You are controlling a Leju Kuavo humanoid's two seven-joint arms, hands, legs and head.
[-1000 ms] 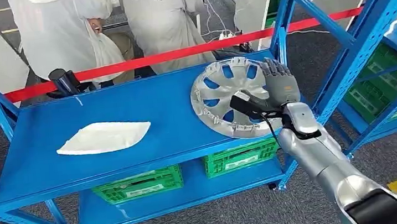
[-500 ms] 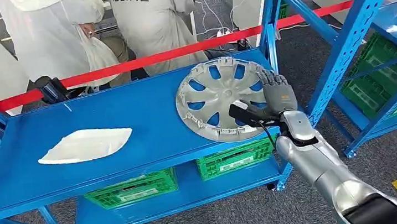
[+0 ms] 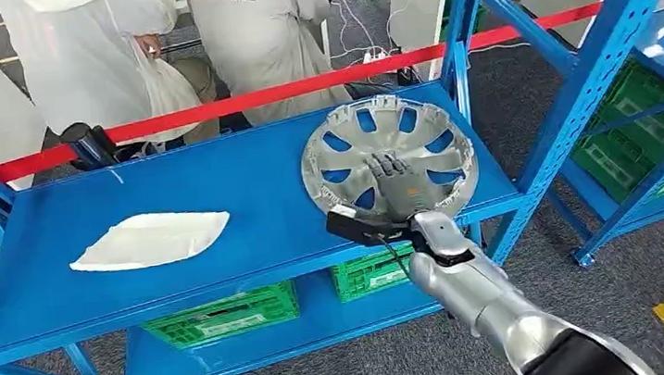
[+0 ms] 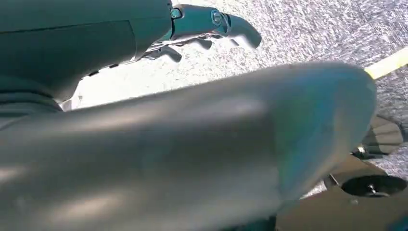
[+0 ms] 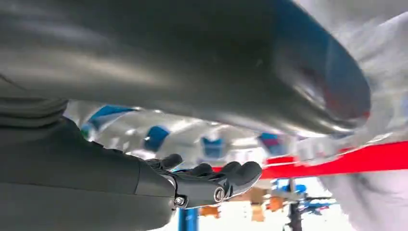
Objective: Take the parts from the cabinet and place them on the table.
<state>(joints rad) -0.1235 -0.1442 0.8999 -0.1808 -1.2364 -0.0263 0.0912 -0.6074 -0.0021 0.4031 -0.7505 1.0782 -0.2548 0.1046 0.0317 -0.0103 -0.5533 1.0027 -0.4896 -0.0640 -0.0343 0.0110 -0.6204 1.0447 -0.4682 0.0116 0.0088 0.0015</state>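
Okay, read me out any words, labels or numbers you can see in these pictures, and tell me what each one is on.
"LIKE": on the back of a person's light jacket behind the red tape; the start of the word is hidden at the jacket's left side.
White labels on the green crates under the blue shelf: too small to read.
Hubcap: no readable marking.
White part: no text.

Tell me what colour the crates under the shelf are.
Green: the crates sit on the lower blue shelf, clearest in the head view.

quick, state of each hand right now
Left hand: open, holding nothing, fingers apart.
Right hand: lying on the silver hubcap; grip cannot be told.
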